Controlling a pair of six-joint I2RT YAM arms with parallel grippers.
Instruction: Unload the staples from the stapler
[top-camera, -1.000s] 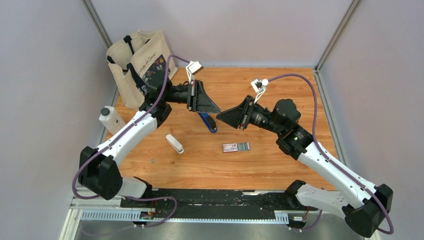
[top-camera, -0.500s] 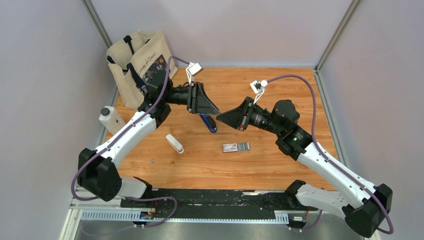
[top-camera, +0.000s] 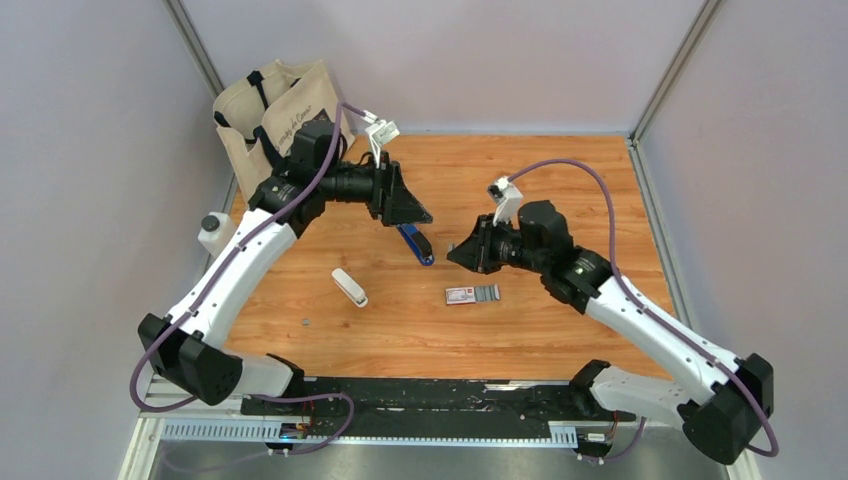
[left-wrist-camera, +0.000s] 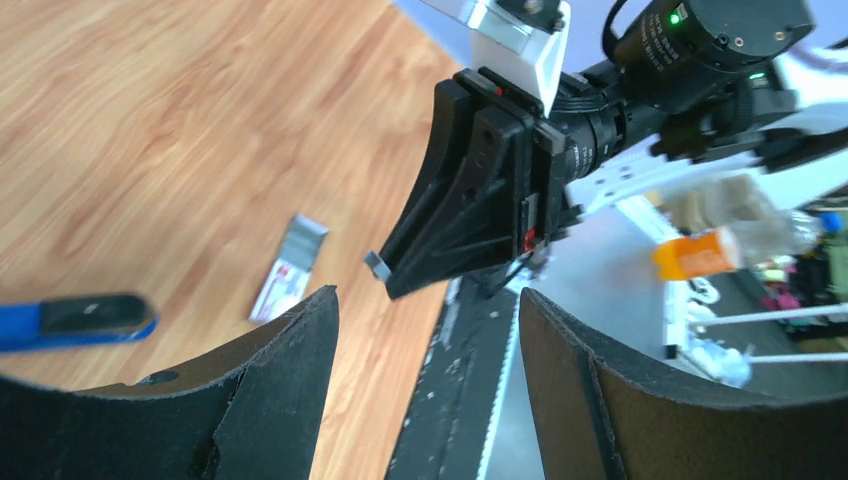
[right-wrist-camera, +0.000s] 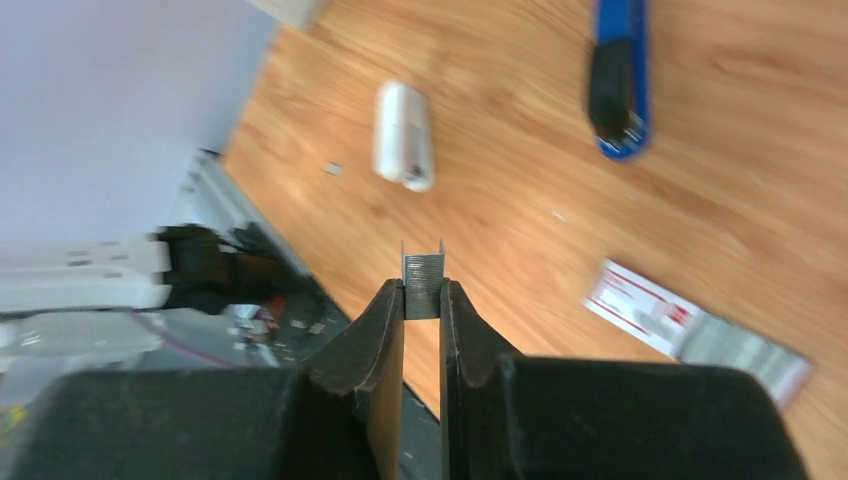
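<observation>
The blue stapler (top-camera: 417, 244) lies flat on the wooden table, its dark end toward the near side; it also shows as the stapler (left-wrist-camera: 80, 318) and the stapler (right-wrist-camera: 617, 80). My left gripper (top-camera: 422, 214) hangs high above its far end, open (left-wrist-camera: 428, 300) with nothing between the fingers. My right gripper (top-camera: 452, 256) hovers right of the stapler, shut (right-wrist-camera: 423, 290) on a short grey strip of staples (right-wrist-camera: 423, 272). The same staples (left-wrist-camera: 377, 266) stick out of its tip in the left wrist view.
A red-and-white box (top-camera: 462, 294) with a grey staple strip (top-camera: 486, 292) beside it lies below the right gripper. A small white object (top-camera: 349, 287) lies left of it. A canvas tote bag (top-camera: 275, 125) and a white bottle (top-camera: 215, 233) stand at the left edge.
My left gripper has opened and drawn back slightly, leaving the stapler on the table. My right arm has swung down, its jaws shut on the staples.
</observation>
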